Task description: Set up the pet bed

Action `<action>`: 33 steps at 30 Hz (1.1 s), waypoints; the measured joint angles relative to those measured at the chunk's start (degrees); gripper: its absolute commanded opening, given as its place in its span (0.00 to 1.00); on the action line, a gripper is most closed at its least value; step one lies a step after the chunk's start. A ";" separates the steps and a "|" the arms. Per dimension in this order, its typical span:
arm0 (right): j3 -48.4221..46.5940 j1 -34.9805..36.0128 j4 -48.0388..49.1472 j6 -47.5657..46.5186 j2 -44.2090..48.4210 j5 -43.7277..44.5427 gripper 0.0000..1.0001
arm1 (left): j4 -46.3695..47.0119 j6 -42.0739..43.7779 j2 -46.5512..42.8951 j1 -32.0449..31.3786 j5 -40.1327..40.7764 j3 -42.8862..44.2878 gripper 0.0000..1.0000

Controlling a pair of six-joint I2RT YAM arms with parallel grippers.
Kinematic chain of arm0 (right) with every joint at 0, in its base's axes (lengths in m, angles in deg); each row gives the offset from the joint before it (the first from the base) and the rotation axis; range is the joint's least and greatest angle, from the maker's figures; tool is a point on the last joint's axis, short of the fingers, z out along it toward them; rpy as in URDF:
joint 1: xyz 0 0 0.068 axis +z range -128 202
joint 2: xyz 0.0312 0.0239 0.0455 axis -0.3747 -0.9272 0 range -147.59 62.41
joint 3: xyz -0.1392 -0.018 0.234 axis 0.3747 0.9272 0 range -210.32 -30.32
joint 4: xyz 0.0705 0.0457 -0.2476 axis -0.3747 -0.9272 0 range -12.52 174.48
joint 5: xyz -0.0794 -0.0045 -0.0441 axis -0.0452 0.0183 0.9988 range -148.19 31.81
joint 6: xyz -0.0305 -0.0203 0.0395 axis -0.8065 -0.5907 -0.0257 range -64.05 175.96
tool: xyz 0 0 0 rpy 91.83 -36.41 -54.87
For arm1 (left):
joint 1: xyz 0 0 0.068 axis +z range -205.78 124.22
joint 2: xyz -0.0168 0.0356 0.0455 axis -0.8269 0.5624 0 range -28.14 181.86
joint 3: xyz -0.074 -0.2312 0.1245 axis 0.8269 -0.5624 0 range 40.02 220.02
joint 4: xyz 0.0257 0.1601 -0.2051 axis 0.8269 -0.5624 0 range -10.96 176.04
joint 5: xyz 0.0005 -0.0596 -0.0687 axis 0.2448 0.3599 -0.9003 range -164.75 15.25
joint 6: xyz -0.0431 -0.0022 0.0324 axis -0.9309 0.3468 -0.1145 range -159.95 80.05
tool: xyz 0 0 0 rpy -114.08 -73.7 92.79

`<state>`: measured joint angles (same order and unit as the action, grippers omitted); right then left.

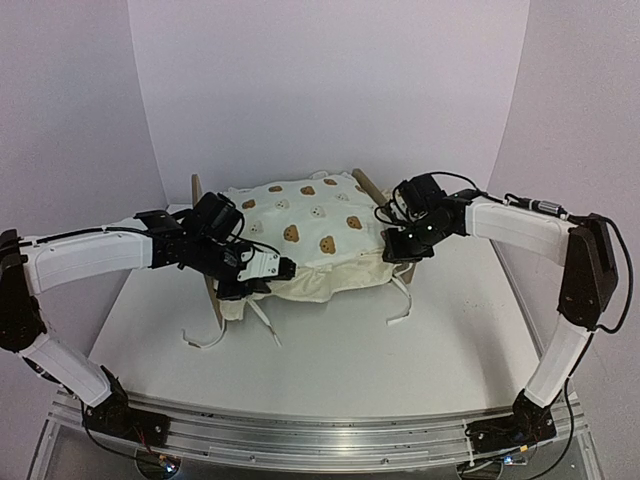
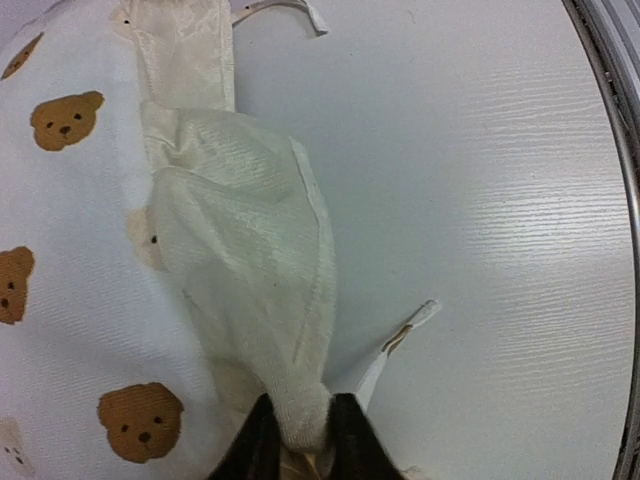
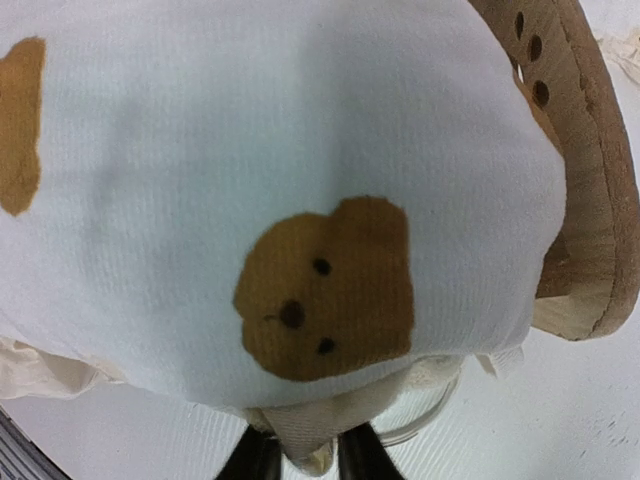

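The cream bear-print cushion (image 1: 305, 230) lies spread out over the pet bed, whose light-wood frame (image 1: 197, 190) pokes out at the back left and right. My left gripper (image 1: 262, 270) is at the cushion's front left corner. In the left wrist view this gripper (image 2: 300, 418) is shut on a twisted cream corner of the cushion (image 2: 250, 270). My right gripper (image 1: 396, 250) is at the cushion's right edge. In the right wrist view that gripper (image 3: 312, 450) pinches the cream underside fabric below a bear print (image 3: 325, 290). The rounded wooden headboard (image 3: 590, 200) with its cutouts shows beside it.
White tie ribbons (image 1: 265, 325) trail from the cushion onto the white table (image 1: 330, 370) in front, another ribbon (image 1: 400, 300) hanging at the right. A wooden bed leg (image 1: 212, 300) stands under the left gripper. The metal rail (image 1: 320, 435) runs along the near edge.
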<state>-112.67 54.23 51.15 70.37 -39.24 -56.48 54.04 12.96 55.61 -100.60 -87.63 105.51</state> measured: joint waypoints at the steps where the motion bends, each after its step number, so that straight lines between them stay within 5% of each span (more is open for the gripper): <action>1: 0.00 -0.13 -0.31 0.09 0.06 -0.17 0.41 | -1.10 0.52 0.29 -0.02 -0.21 -0.29 0.48; 11: -3.27 -11.38 -4.01 0.72 6.01 -5.43 0.84 | -7.44 -0.85 0.63 -0.07 -3.10 1.02 0.57; 19: -20.66 -29.47 -3.12 4.73 -3.58 -6.69 0.86 | -7.66 -13.71 2.62 1.98 0.13 17.79 0.84; 25: -36.34 -35.37 -0.99 6.89 -25.39 -4.87 0.88 | -3.69 -28.80 5.89 15.25 13.51 30.32 0.96; 33: -45.88 -36.57 9.47 12.52 -47.53 -9.29 0.84 | -6.19 -45.81 12.07 30.67 17.60 32.96 1.00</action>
<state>-158.55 17.66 60.63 82.89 -86.77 -65.76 47.85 -32.85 67.67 -69.92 -70.04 138.48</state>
